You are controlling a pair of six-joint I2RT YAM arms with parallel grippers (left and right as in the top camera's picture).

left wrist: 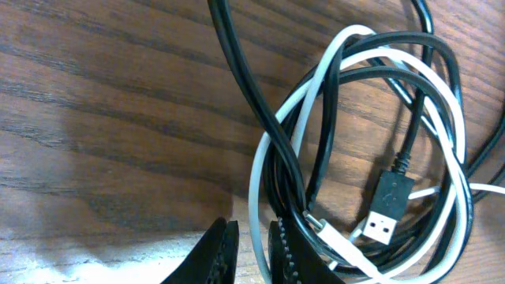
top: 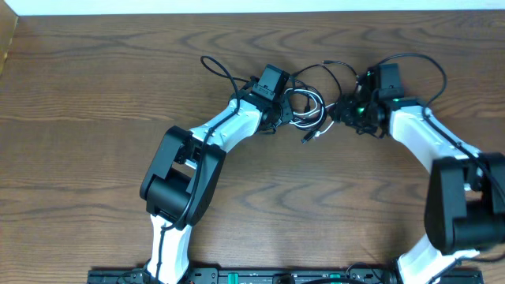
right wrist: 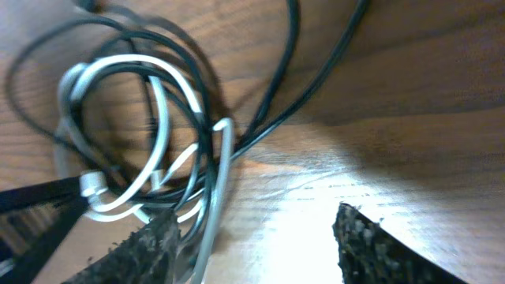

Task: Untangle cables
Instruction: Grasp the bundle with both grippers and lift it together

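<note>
brown wood-grain table [top: 95, 102] — white wall strip [top: 252, 6]

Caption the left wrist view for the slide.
Left gripper straddles white cable coiled with black cable on table.

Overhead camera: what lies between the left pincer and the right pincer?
A tangled coil of thin white and black cables fills the stretch between the left pincer and the right pincer, as the overhead view shows.

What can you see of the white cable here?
The white cable is a thin, smooth, plastic-looking cord wound in loose loops interlaced with the black cable, lying on the wooden table. One strand runs between the left hand's fingers; its white plug end lies beside them. The open right hand is nearby.
</note>
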